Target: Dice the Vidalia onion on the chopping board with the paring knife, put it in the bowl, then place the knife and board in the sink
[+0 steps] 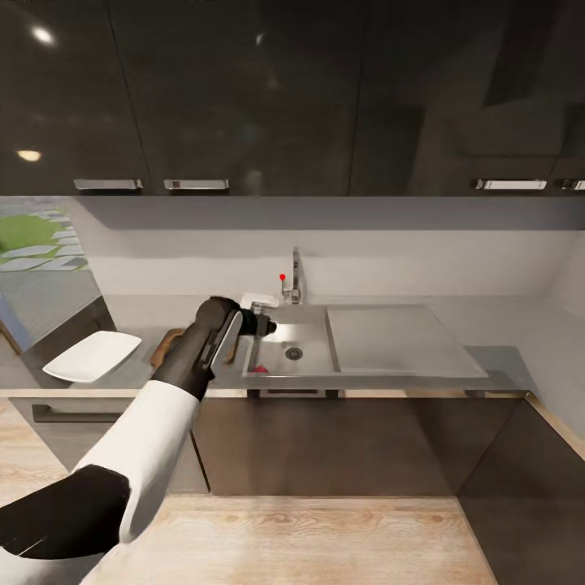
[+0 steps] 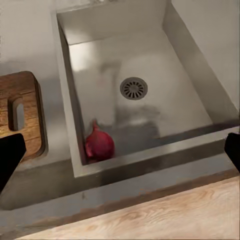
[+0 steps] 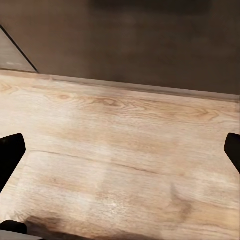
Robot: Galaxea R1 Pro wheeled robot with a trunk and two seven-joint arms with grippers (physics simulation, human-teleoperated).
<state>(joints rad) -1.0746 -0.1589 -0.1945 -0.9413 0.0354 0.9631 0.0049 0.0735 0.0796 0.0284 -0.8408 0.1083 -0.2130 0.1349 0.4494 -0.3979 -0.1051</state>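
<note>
A reddish onion (image 2: 99, 145) lies in the near left corner of the grey sink (image 2: 150, 60), seen from the head as the onion (image 1: 260, 368) in the sink (image 1: 313, 329). My left gripper (image 1: 264, 326) hovers above the basin's left part, open and empty, and the left gripper (image 2: 120, 152) has its dark fingertips (image 2: 10, 155) far apart. The brown chopping board (image 2: 20, 115) with a slot handle rests on the countertop (image 1: 138, 374) left of the sink, and my arm partly hides the chopping board (image 1: 166, 345). Further left sits the white bowl (image 1: 93, 356). The paring knife is out of view. My right gripper (image 3: 120, 150) hangs open over the floor.
The chrome tap (image 1: 295, 276) with its red knob (image 1: 282, 277) stands behind the basin. The flat drainboard (image 1: 398, 337) extends to the right. Dark wall cabinets (image 1: 244, 97) hang above, dark base cabinets (image 1: 325, 447) below the counter, pale wood floor (image 3: 125, 150) beneath.
</note>
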